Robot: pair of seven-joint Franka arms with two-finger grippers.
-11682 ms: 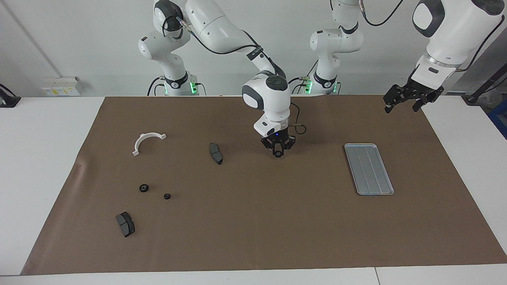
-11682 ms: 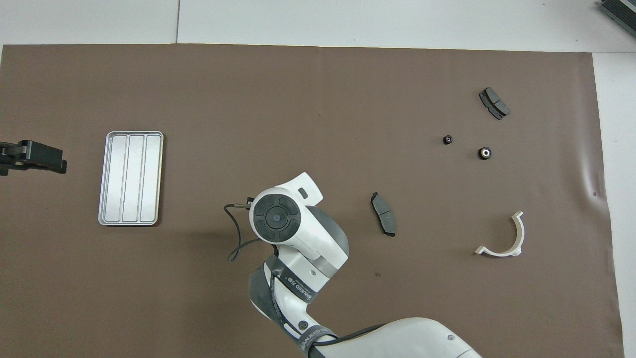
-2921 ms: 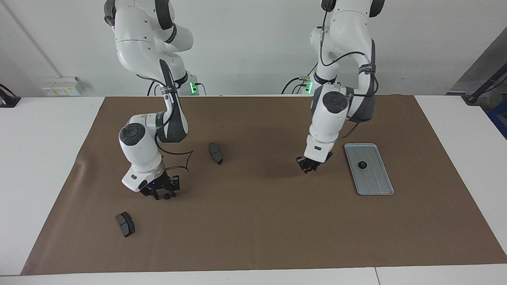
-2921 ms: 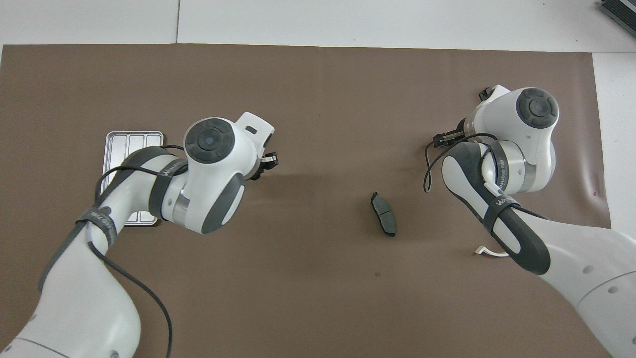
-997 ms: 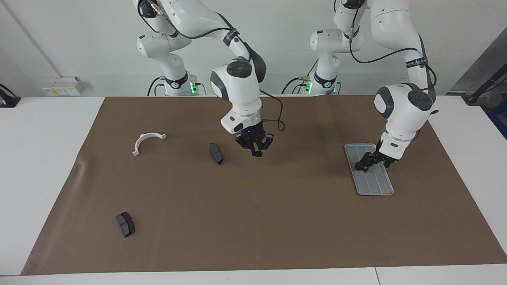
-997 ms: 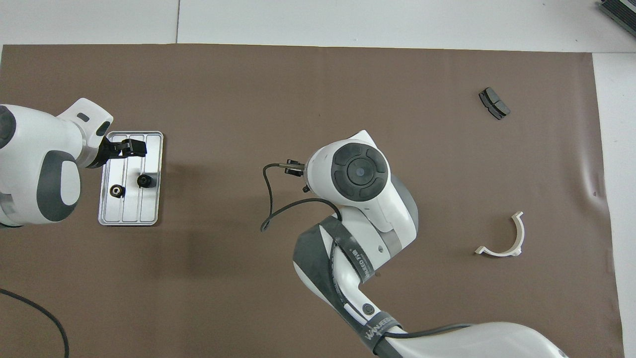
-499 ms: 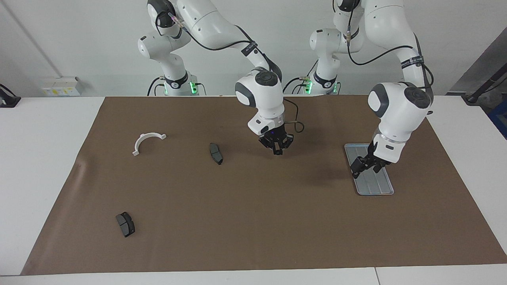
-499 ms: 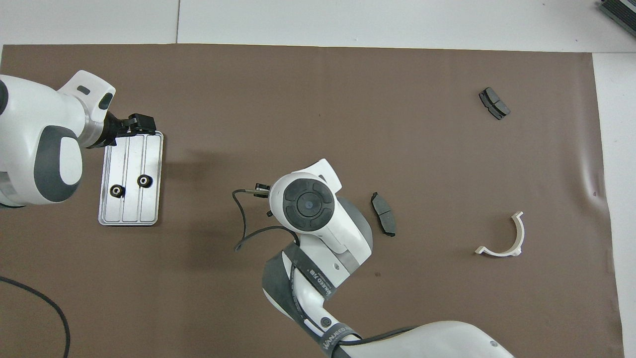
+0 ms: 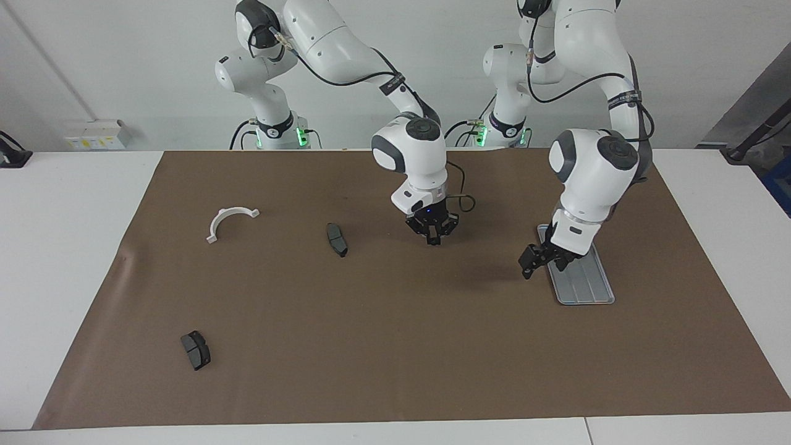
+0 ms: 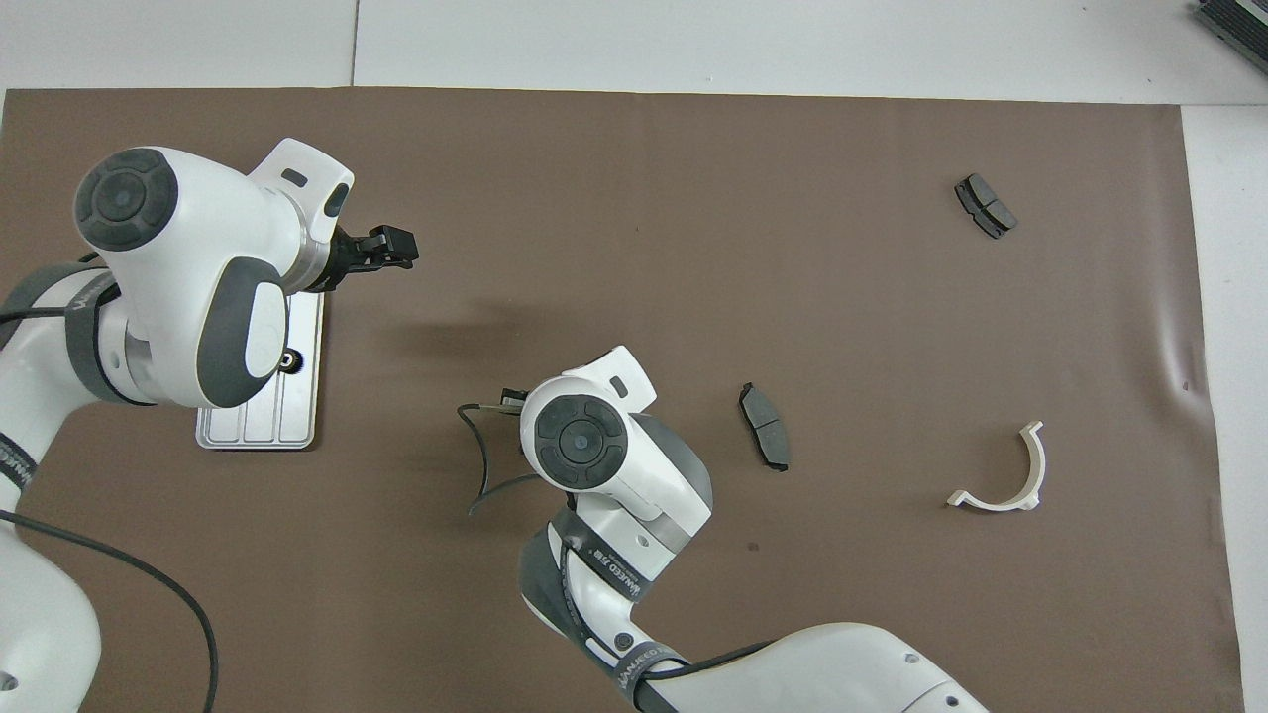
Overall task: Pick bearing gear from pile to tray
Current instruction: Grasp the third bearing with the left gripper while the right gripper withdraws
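Note:
The silver tray lies toward the left arm's end of the table. One small black bearing gear shows in the tray beside my left forearm, which covers the rest of that area. My left gripper hangs open and empty over the tray's edge that faces the table's middle, and in the overhead view the left gripper also reads open. My right gripper hangs over the mat's middle with nothing seen in it. Of the pile, a white half-ring bracket and two dark brake pads lie on the mat.
A brown mat covers the table. In the overhead view the bracket and both pads lie toward the right arm's end. A cable loops off the right wrist.
My left gripper has swung in from beyond the tray toward the table's middle, still open. My right gripper has barely moved and stays over the mat's middle.

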